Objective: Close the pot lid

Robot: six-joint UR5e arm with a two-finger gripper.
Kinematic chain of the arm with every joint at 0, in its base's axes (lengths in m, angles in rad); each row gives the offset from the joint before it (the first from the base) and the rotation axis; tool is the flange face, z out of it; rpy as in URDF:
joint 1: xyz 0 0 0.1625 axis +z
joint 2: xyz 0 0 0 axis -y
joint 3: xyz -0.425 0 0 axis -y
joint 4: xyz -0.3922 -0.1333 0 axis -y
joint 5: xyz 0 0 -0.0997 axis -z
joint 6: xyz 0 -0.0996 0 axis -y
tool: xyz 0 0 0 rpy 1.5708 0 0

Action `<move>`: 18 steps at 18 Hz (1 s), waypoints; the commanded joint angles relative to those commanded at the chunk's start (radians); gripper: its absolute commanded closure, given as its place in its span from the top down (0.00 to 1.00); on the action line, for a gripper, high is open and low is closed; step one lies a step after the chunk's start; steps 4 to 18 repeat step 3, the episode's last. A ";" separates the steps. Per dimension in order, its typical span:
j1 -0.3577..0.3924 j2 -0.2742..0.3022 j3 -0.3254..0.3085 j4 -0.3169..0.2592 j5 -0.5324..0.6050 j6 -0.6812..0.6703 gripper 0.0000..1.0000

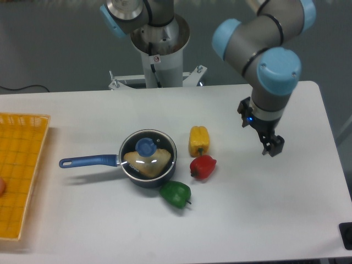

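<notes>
The lid is seen seated on the pot, left of table centre, its blue knob up; the closing step is judged done. The gripper hangs well apart to the right, nothing held; the jaws are parted. Only a check that the rim sits level is called for. A yellow pepper, red pepper and green pepper crowd the pot's right side; a yellow basket lies far left.

A robotics lab: industrial arm on a pedestal, plain white table.
</notes>
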 joint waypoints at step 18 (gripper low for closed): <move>0.002 -0.005 0.000 0.002 -0.006 0.000 1.00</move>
